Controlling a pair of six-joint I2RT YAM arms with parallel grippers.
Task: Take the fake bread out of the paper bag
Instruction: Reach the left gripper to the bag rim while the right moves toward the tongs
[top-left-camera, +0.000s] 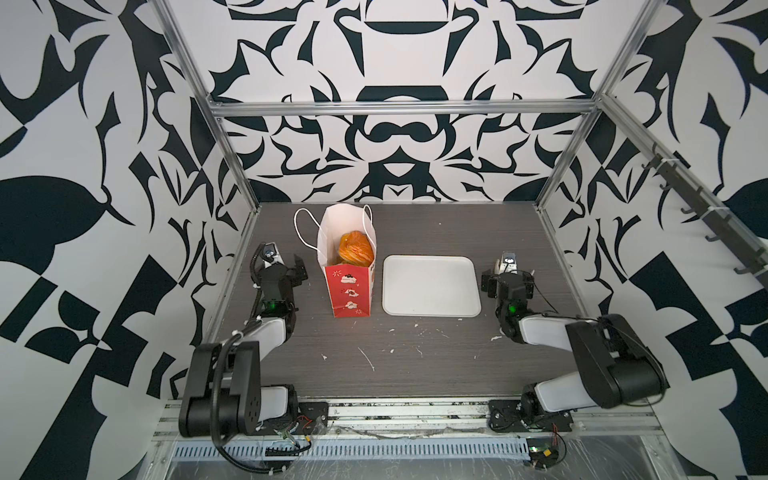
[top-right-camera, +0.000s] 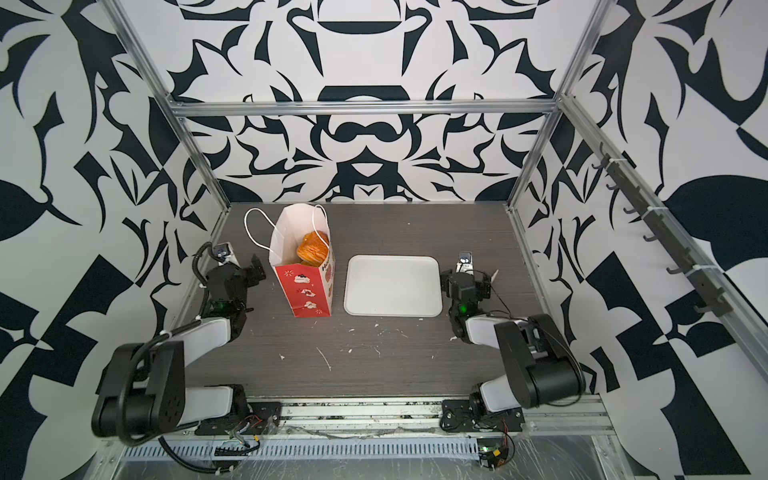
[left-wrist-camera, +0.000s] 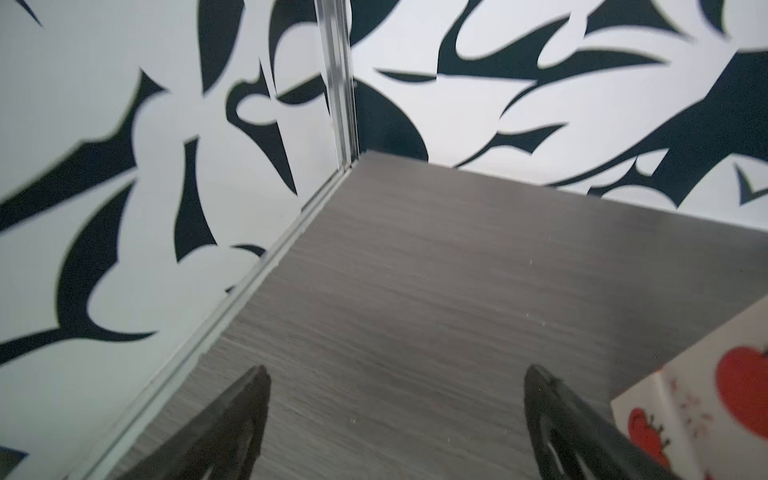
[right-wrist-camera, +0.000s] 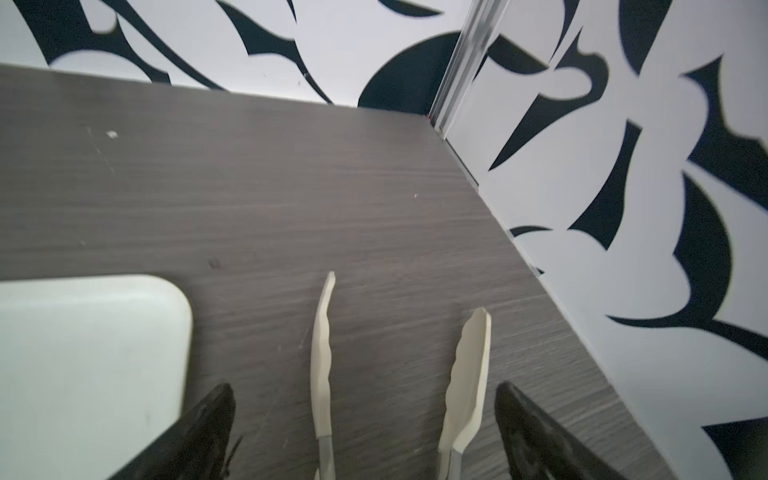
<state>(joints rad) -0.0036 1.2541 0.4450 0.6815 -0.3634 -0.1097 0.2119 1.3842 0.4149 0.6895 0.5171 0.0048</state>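
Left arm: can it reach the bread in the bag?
Probably yes, from above: bag stands open-topped, bread shows through the mouth, open left tool is beside it, nothing between.

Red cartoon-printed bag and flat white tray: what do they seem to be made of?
The tall red cartoon-printed bag looks like stiff matte paper: sharp folds and creased white inner walls. The flat white rounded-corner tray looks like smooth moulded plastic, with a raised rim and slight sheen; possibly melamine.
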